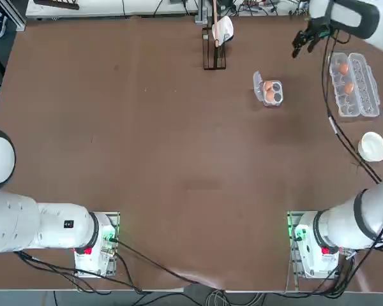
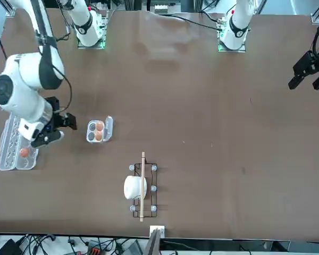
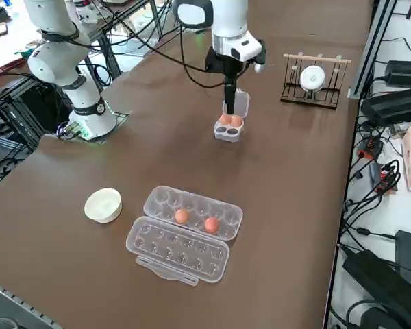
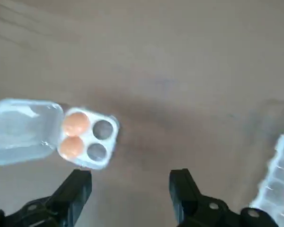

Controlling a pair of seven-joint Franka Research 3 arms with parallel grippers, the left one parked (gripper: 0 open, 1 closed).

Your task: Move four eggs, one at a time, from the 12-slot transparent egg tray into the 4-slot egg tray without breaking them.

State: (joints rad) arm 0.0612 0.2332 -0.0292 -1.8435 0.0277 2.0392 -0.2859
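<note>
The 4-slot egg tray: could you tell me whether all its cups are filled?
No, two cups beside the eggs are empty.

Two eggs (image 3: pixel 231 120) sat in the 4-slot egg tray (image 3: pixel 227 133) at upper center of the frame. Two more lay in the open 12-slot transparent egg tray (image 3: pixel 166 205), lower center.

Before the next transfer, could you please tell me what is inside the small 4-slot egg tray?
Two eggs sit in the cups of the 4-slot egg tray nearest its open lid; the other two are empty. The cup bottoms beneath the eggs are hidden.
</note>
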